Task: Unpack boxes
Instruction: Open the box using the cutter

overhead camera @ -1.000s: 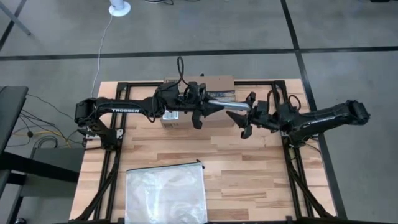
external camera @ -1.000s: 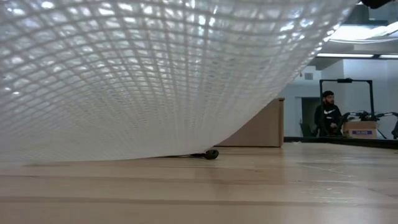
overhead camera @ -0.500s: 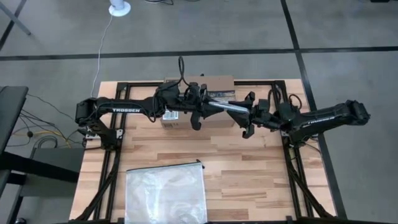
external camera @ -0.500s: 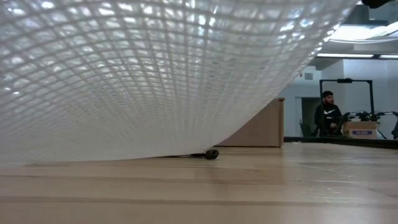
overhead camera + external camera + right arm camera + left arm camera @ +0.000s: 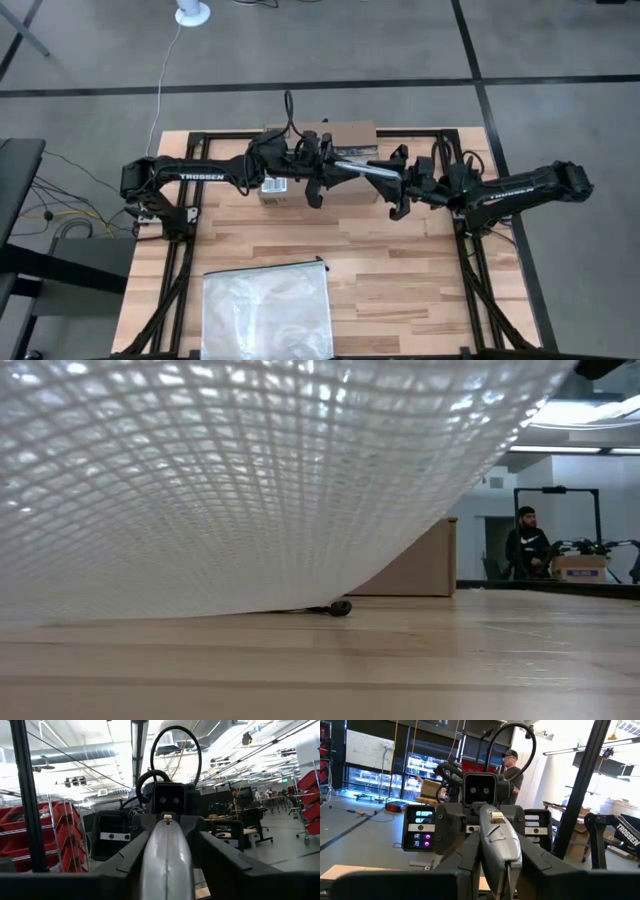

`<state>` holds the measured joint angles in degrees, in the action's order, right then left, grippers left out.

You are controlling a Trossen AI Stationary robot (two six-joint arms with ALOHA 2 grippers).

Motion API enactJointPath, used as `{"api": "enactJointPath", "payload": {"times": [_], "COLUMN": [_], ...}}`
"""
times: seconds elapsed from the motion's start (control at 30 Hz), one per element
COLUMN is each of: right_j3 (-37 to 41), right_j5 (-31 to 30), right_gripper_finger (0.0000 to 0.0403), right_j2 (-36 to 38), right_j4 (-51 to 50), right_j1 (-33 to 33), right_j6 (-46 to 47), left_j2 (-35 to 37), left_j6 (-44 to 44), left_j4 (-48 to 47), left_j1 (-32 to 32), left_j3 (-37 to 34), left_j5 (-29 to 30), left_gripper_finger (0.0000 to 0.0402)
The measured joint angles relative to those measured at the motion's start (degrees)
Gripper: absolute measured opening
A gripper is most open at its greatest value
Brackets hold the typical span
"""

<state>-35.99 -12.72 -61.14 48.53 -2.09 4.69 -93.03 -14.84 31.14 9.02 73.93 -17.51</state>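
Box: the brown cardboard box point(image 5: 322, 160) is sitting at the far edge of the wooden table point(image 5: 400, 280), near the middle, with a white label point(image 5: 274, 187) showing on its left part; in the low view its plain side point(image 5: 418, 565) is peeking out past the mesh bag.

Grey tool: a long grey metal tool point(image 5: 365, 169), possibly a box cutter, is lying level above the box, spanning the gap between the two grippers.

Left gripper: the left gripper point(image 5: 322, 172) is hovering over the box and pointing right; in its wrist view the fingers point(image 5: 470, 855) are pressing against both sides of the grey tool point(image 5: 499, 845), so it is gripping one end.

Right gripper: the right gripper point(image 5: 398, 183) is pointing left from just past the box's right end; its wrist view is showing the tool point(image 5: 166, 855) running straight out between the fingers point(image 5: 220, 855), which are closing tight on it.

Zip bag: a clear plastic zip bag point(image 5: 266, 310) is lying flat at the near edge of the table, well apart from the box; its mesh point(image 5: 220, 470) is filling most of the low view.

Room: a person point(image 5: 524, 542) in dark clothes is standing far behind the table.
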Motion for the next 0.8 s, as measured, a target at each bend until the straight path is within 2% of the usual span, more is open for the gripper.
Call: {"api": "enactJointPath", "payload": {"times": [0.13,0.27,0.37,0.47,0.53,0.63,0.8], "right_j3": [0.0,0.0,0.1,0.1,0.1,-0.1,-3.7], "right_j5": [0.1,0.2,0.2,0.0,-0.4,0.5,3.5], "right_gripper_finger": [0.0111,0.0061,0.0061,0.0061,0.0061,0.0061,0.0061], "right_j2": [0.0,0.0,0.1,0.1,0.7,2.6,4.6], "right_j4": [0.0,-0.2,-0.4,-1.5,-4.0,-10.6,-25.2], "right_j1": [0.0,0.4,0.6,1.4,2.0,3.8,9.4], "right_j6": [0.0,-0.1,-1.3,-2.5,-3.3,-3.9,-5.3], "left_j2": [0.0,0.0,0.1,0.2,0.6,3.4,11.9], "left_j6": [0.0,0.5,1.4,1.5,3.1,7.5,13.9], "left_j4": [-0.4,-1.0,-2.3,-5.0,-9.7,-26.1,-47.4], "left_j1": [0.0,0.0,0.0,0.0,0.1,0.3,1.6], "left_j3": [0.0,0.0,0.0,0.2,0.1,0.7,1.7], "left_j5": [0.1,0.7,0.6,1.3,1.1,1.5,11.0], "left_gripper_finger": [0.0061,0.0061,0.0062,0.0102,0.0137,0.0172,0.0181]}}
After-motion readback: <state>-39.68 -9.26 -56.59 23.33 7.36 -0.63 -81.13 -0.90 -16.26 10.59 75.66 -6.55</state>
